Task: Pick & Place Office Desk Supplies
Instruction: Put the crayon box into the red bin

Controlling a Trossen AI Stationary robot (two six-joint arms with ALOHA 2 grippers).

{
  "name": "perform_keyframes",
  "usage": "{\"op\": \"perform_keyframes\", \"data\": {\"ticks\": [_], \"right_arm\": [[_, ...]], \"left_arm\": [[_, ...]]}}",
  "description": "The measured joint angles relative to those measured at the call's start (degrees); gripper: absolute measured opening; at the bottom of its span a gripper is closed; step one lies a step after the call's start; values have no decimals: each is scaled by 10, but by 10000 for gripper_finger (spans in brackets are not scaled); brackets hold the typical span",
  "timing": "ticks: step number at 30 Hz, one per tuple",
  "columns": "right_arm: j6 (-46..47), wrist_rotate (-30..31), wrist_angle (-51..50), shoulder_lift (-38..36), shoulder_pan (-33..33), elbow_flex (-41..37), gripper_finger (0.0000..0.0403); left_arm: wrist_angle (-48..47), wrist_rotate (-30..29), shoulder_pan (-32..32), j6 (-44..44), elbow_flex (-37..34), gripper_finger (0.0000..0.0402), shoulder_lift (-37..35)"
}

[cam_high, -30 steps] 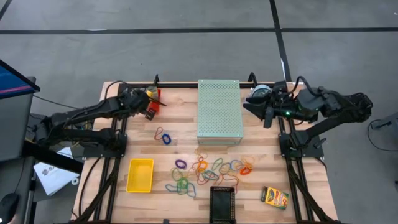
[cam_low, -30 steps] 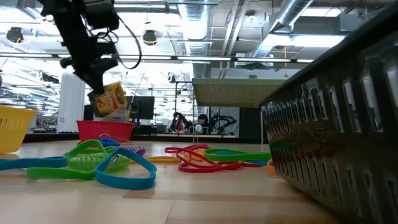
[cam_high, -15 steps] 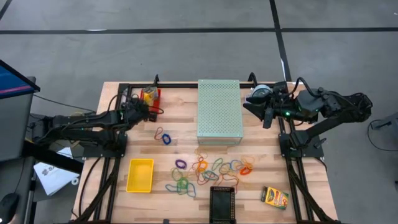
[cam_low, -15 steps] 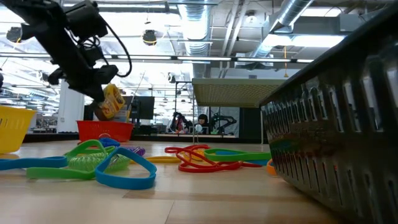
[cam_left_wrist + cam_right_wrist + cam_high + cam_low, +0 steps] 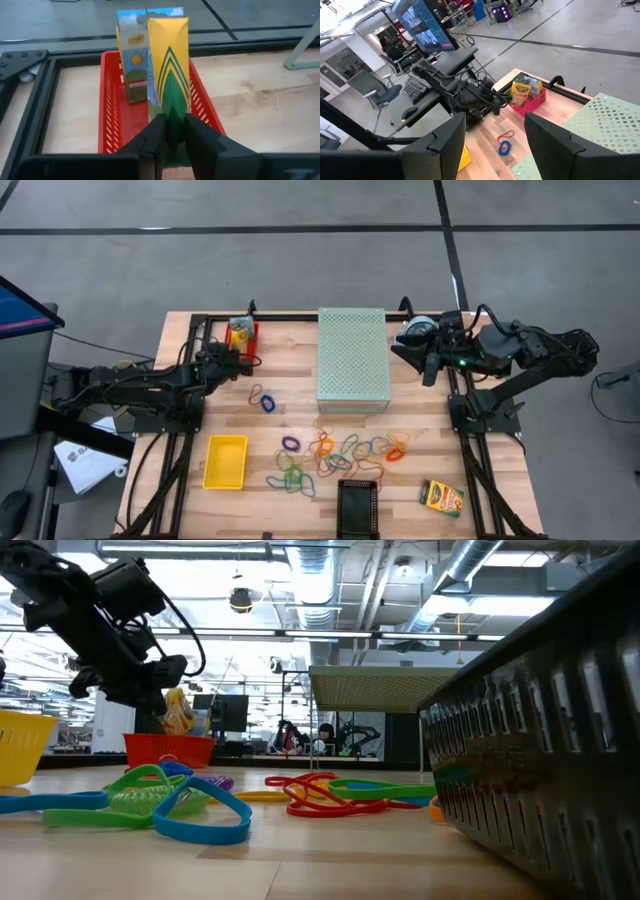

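A yellow-and-green crayon box [image 5: 167,65] stands in the red basket [image 5: 107,105] at the table's far left, with a light-blue picture box [image 5: 131,55] upright behind it. My left gripper [image 5: 172,132] is shut on the front box; it also shows in the high view [image 5: 232,361] and the low view [image 5: 150,690]. My right gripper [image 5: 495,135] is open and empty at the far right [image 5: 408,348]. Several coloured rubber bands [image 5: 340,450] lie on the table's near middle. Another crayon box [image 5: 441,497] lies flat at the near right. My left gripper pinches the front crayon box by its lower green part [image 5: 172,112] between its two fingers. The fingers come at a downward slant from the table's near-left side. The box stands about upright inside the red basket. The fingers hide its bottom end.
A large pale green perforated box [image 5: 353,358] stands at the far middle. A clear round disc case [image 5: 420,328] sits by my right gripper. A yellow bin [image 5: 225,461] and a black mesh basket [image 5: 358,508] stand near the front edge. Two bands [image 5: 264,398] lie apart.
My left gripper has gone down, tipping outward to a shallower downward slant. The crayon box it holds has come down from above the red basket into it.
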Motion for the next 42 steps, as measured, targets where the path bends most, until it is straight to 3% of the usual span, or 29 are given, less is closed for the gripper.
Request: {"op": "perform_keyframes", "data": {"ticks": [16,29,31,36,42], "right_arm": [[6,0,0,0,0,0,201],[6,0,0,0,0,0,201],[4,0,0,0,0,0,201],[-11,0,0,0,0,0,201],[-29,0,-2,-1,0,0,201]], "left_arm": [[35,35,0,0,0,163,-7],[126,94,0,16,13,148,-86],[154,152,0,31,14,143,-105],[234,437,-1,58,15,133,-150],[259,593,-33,-10,18,123,-149]]}}
